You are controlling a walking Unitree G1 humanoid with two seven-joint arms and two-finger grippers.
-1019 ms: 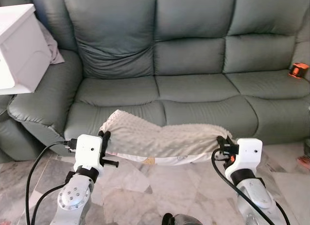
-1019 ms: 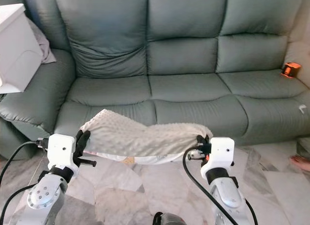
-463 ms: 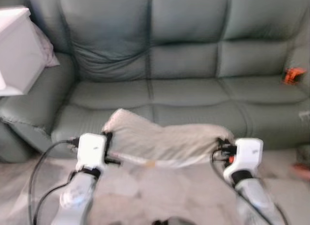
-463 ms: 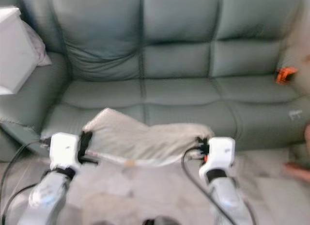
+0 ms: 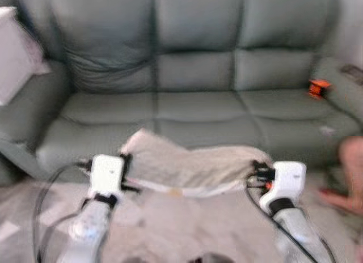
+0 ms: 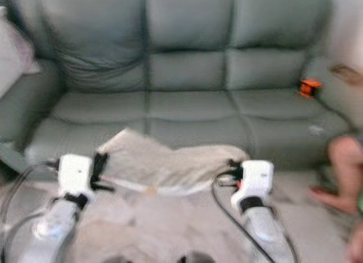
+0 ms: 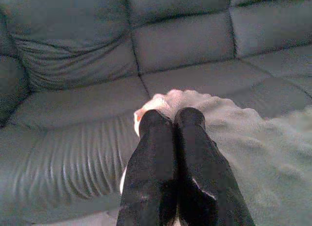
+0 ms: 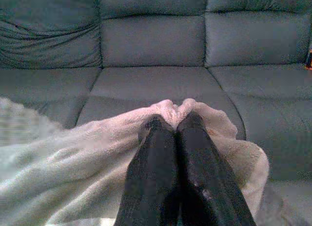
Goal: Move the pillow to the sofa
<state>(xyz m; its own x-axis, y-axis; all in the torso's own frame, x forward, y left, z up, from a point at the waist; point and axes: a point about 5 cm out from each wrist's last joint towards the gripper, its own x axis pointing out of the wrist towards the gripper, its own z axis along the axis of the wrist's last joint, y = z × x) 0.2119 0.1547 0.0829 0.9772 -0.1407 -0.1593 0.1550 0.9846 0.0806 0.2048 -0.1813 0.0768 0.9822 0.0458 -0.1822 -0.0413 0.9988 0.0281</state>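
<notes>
A cream, bumpy-textured pillow [image 5: 190,164] hangs stretched between my two grippers, in front of the grey-green sofa [image 5: 193,104] and above the floor. My left gripper [image 5: 126,168] is shut on the pillow's left end; in the left wrist view its black fingers [image 7: 161,153] pinch the fabric [image 7: 234,148]. My right gripper [image 5: 256,171] is shut on the right end, the fingers [image 8: 168,148] pressed together over a fold of the pillow [image 8: 73,162]. The sofa's seat cushions [image 8: 146,84] lie just beyond the pillow.
A white box [image 5: 14,53] and a pale cloth sit on the sofa's left armrest. An orange object [image 5: 319,87] lies at the sofa's right end. A person's leg and foot [image 6: 340,172] are at the right, on the marble floor [image 5: 187,229].
The camera has swung to the right and the picture has blurred; the person's leg has come into view. Both grippers still hold the pillow the same way.
</notes>
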